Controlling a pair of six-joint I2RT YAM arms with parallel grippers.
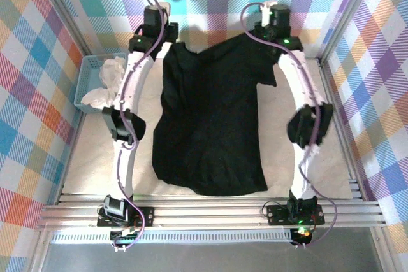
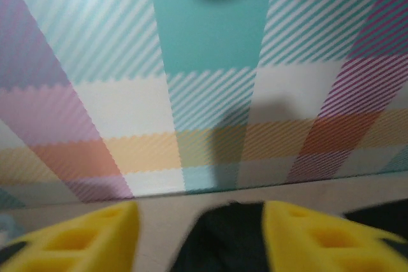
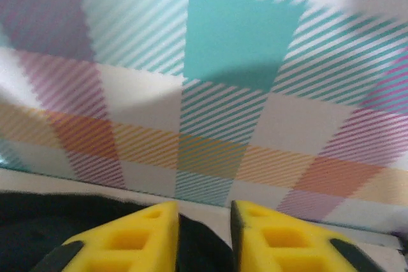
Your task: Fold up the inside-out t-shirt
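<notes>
The black t-shirt (image 1: 210, 125) lies spread across the middle of the table, its plain side up, with a sleeve sticking out at the far right. Both arms reach to its far edge near the back wall. My left gripper (image 1: 155, 25) sits at the far left corner. In the left wrist view its yellow fingers (image 2: 95, 240) stand wide apart, so this gripper (image 2: 199, 211) is open, with black cloth (image 2: 223, 240) lying on the table between them. My right gripper (image 1: 275, 22) is at the far right corner. It (image 3: 203, 211) is open by a narrower gap over the shirt's edge (image 3: 38, 227).
A light-blue basket (image 1: 86, 87) holding a white cloth (image 1: 109, 71) stands at the left, beside the left arm. Plaid walls (image 1: 38, 62) close in the left, back and right. A metal rail (image 1: 210, 211) runs along the near edge.
</notes>
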